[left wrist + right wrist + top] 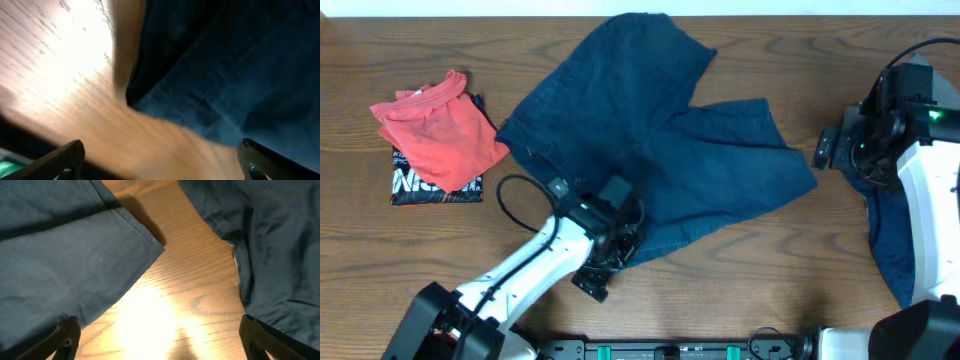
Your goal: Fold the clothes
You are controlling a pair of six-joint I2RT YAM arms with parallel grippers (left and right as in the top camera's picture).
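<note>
My left fingers point(62, 161) show only as two dark tips at the bottom corners of a blurred wrist view. They are spread wide and hold nothing, hovering over the hem of the navy shorts point(670, 150), which lie flat mid-way across the counter point(770, 280). The right fingers point(65, 337) gape just as wide, empty, over bare wood between a shorts leg and a second blue garment point(885, 240) half hidden under that arm. Far left, a folded red shirt point(440, 130) covers most of a black printed cloth point(430, 188).

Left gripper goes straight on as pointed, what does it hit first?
Left gripper probably meets bare table first, right at the blue shorts hem; blur leaves depth unclear.
</note>
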